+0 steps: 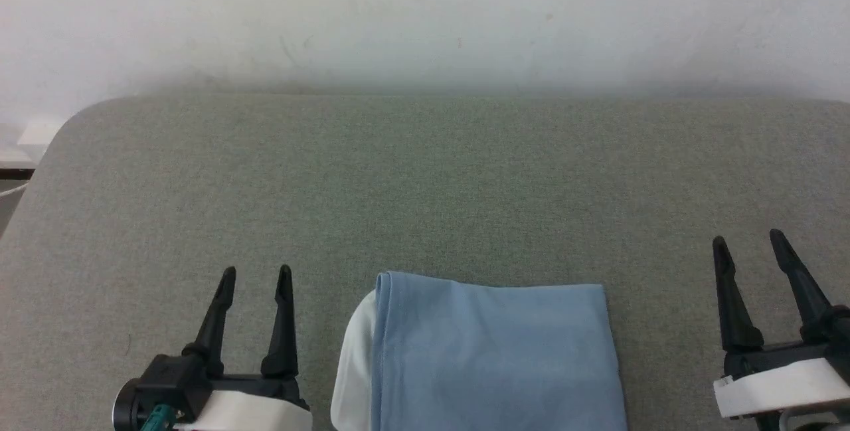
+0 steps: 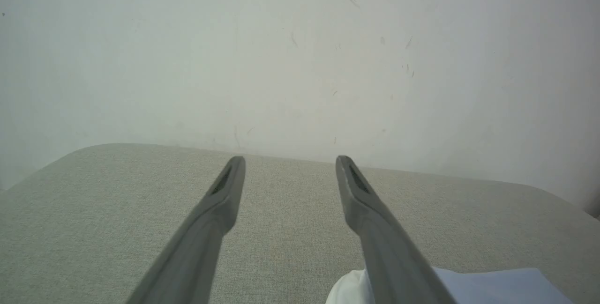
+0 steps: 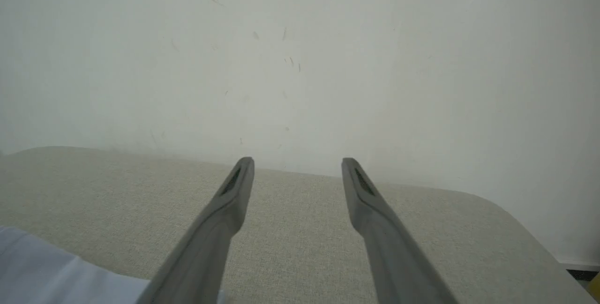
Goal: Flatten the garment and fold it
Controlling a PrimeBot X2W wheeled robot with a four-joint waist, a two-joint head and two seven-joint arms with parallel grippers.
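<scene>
My left claw (image 1: 256,271): two long black fingers (image 1: 282,325), thick at the root and narrowing to blunt tips.
Its base: a black block (image 1: 172,371) with a round knuckle (image 1: 133,406) at the side, and a white shell (image 1: 246,416) behind.
Teal part (image 1: 154,419): small, tucked beside my white shell.
My right claw (image 1: 748,238): the same tapered black fingers on a black crossbar (image 1: 777,351), with a white band (image 1: 783,388) beneath.
Inner faces: matte grey in my wrist views, each with a dark slot (image 2: 358,180) near the tip.
</scene>
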